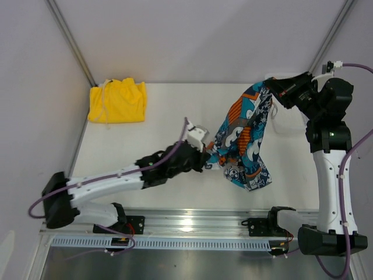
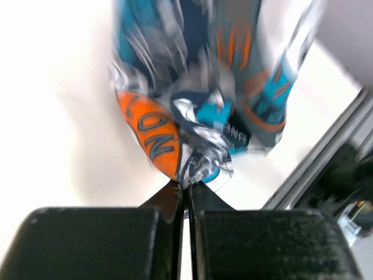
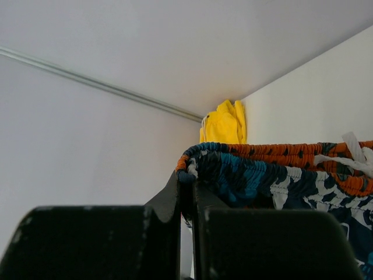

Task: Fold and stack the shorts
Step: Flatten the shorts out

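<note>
Printed shorts (image 1: 245, 140) hung diagonally between both arms: right gripper (image 1: 268, 87) clamped on the waistband (image 3: 256, 153), far right; left gripper (image 1: 206, 160) pinching a lower edge, nearer centre.

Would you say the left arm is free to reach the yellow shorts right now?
Probably not yet: the left gripper is shut on the printed shorts, though nothing lies between it and the yellow shorts.

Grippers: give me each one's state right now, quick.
Left gripper: closed, pinching a lower edge of the printed shorts.
Right gripper: closed, holding the same printed shorts up by the waistband.
</note>
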{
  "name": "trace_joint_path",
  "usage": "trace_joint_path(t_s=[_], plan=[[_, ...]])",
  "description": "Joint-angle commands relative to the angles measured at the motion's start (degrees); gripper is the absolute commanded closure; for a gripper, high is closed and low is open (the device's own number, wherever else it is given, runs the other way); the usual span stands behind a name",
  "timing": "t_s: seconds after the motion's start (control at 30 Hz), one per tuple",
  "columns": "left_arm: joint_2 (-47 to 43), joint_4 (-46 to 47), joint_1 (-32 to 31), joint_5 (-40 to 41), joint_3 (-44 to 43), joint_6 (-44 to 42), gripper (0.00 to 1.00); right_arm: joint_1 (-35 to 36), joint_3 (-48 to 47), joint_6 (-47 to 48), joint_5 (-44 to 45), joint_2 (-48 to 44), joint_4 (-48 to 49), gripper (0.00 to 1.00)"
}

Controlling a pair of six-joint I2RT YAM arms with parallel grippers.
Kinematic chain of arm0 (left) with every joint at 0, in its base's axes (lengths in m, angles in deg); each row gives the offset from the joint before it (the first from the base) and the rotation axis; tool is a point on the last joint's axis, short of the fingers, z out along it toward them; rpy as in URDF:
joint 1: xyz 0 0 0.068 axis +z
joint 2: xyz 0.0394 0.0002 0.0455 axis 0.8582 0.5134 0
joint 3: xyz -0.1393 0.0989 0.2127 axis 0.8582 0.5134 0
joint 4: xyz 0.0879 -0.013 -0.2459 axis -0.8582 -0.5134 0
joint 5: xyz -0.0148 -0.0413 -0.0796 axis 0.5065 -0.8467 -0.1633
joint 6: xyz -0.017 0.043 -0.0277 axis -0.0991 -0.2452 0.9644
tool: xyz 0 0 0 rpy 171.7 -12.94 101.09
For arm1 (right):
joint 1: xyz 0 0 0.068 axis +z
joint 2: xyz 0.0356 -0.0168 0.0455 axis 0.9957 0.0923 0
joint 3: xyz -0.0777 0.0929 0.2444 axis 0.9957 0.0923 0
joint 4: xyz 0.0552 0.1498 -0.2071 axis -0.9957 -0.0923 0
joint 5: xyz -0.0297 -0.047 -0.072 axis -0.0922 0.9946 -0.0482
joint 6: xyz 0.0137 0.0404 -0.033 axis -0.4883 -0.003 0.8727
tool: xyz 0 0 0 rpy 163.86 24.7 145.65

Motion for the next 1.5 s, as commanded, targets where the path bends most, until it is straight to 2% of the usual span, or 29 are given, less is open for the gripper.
trace_joint_path(t_s=[0.0,0.1,0.23,0.3,0.43,0.53,0.63,0.67,0.8,0.93,1.1,1.17,1.33,1.47], plan=[[-12.7,-14.2,2.3,2.9,-6.3,-6.5,1.00,2.3,-2.7,0.3,-3.2,0.1,6.7,1.00],[-22.4,-21.8,2.3,3.2,-10.2,-8.2,1.00,7.1,-5.8,3.5,0.6,-1.8,3.2,1.00],[-34.4,-32.6,2.3,7.3,-15.0,-9.3,1.00,6.7,-10.1,6.2,7.2,-8.1,-1.3,1.00],[-38.3,-36.4,2.4,7.7,-18.9,-9.6,1.00,6.4,-11.3,7.0,5.6,-9.3,-0.8,1.00],[-41.4,-42.5,2.3,-1.0,-26.8,-11.3,1.00,6.6,-9.2,2.4,-3.2,-12.9,5.5,1.00],[-41.9,-46.3,2.3,-10.5,-36.2,-12.0,1.00,6.6,-7.6,2.5,-3.6,-17.2,7.5,1.00],[-41.3,-50.8,2.3,-13.3,-40.7,-11.5,1.00,6.2,-10.3,3.3,-2.7,-20.8,5.2,1.00],[-41.2,-51.8,2.3,-13.6,-44.5,-11.4,1.00,5.8,-12.0,3.7,-2.7,-21.0,2.3,1.00],[-40.5,-54.2,2.4,-17.5,-49.4,-11.3,1.00,3.1,-20.5,2.6,-5.2,-21.0,-3.0,1.00],[-39.0,-55.3,2.4,-15.5,-50.9,-10.9,1.00,-2.1,-21.0,1.4,-7.5,-20.8,-5.2,1.00],[-35.7,-52.2,2.3,-10.5,-48.8,-9.4,1.00,-3.4,-16.1,-1.6,-8.6,-18.6,-2.8,1.00],[-32.0,-51.4,2.3,-9.9,-48.0,-8.3,1.00,-3.4,-13.5,-1.8,-7.3,-17.9,-2.5,1.00],[-27.5,-48.0,2.4,0.6,-45.7,-8.5,1.00,-3.4,-4.3,-4.2,-6.2,-15.2,3.4,1.00],[-25.5,-47.6,5.5,1.4,-46.7,-10.2,1.00,-3.1,3.6,-5.4,-6.1,-10.8,9.5,1.00]])
